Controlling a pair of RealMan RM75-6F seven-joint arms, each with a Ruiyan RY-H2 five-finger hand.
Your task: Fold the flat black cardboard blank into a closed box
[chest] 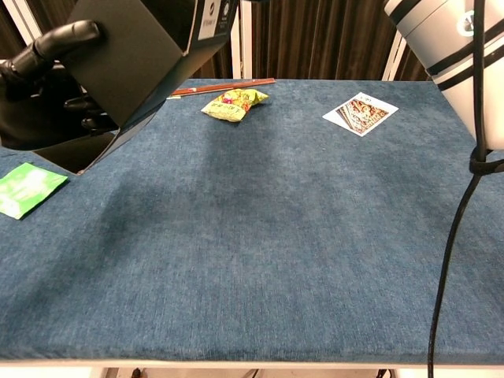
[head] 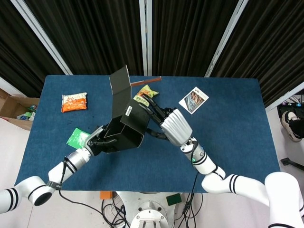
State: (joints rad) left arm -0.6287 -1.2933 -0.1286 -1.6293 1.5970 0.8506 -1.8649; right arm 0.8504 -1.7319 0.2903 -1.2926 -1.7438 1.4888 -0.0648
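Black box (head: 124, 128) gripped by left hand (head: 100, 140), right hand (head: 167, 124) seemingly touching

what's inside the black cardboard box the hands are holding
The half-folded black cardboard box faces its opening toward the head camera; only dark interior shows. Anything deeper is too dark to tell.

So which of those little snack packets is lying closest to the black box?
The yellow-green packet, just behind the black box by the robot hand. The orange packet and green packet lie off to the left.
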